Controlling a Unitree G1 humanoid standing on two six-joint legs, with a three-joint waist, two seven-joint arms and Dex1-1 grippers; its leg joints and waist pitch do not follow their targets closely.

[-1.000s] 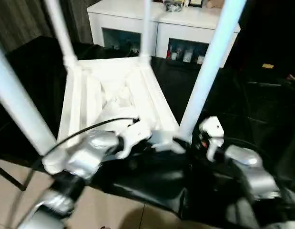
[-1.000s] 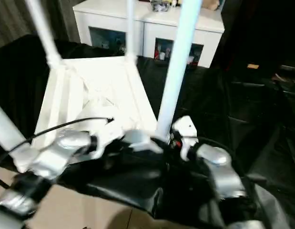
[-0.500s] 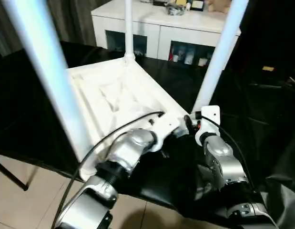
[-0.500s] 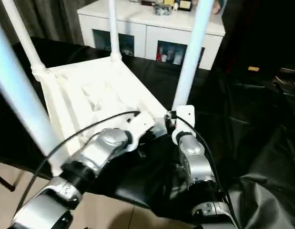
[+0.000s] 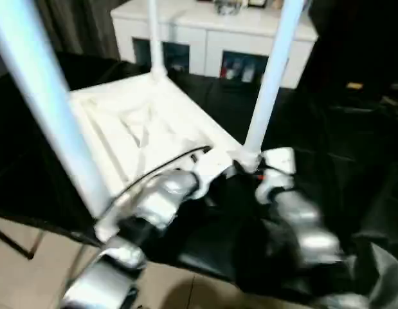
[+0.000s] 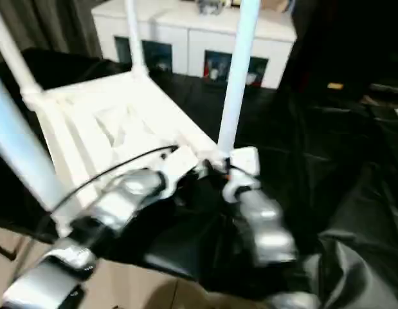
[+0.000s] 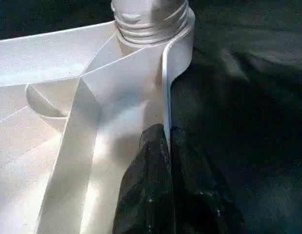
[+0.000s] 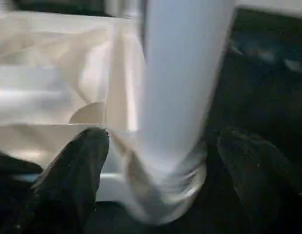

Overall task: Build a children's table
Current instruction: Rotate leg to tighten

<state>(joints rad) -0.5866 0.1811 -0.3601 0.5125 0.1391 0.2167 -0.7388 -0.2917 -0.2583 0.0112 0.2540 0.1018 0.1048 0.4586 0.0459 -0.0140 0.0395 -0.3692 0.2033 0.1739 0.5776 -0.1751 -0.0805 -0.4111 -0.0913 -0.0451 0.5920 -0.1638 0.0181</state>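
Observation:
The children's table (image 5: 141, 129) lies upside down on a black cloth, ribbed underside up, its white legs pointing upward. My left gripper (image 7: 166, 139) is shut on the thin rim (image 7: 165, 83) of the table top, just beside the threaded foot of the near right leg (image 7: 151, 19). My right gripper (image 8: 163, 141) is open around that same leg (image 5: 269, 84), low at its base. One black finger (image 8: 87, 156) stands on each side of the leg with a gap to it. Another leg (image 5: 51, 109) rises close at the left.
A white cabinet with glass-fronted doors (image 5: 205, 38) stands behind the work surface. Crumpled black cloth (image 5: 340, 141) covers the surface to the right. Tiled floor (image 5: 31, 277) shows below the front edge at the left.
The table has turned on the cloth. Both grippers remain at the table's near right corner, the left on the rim, the right at the leg's base.

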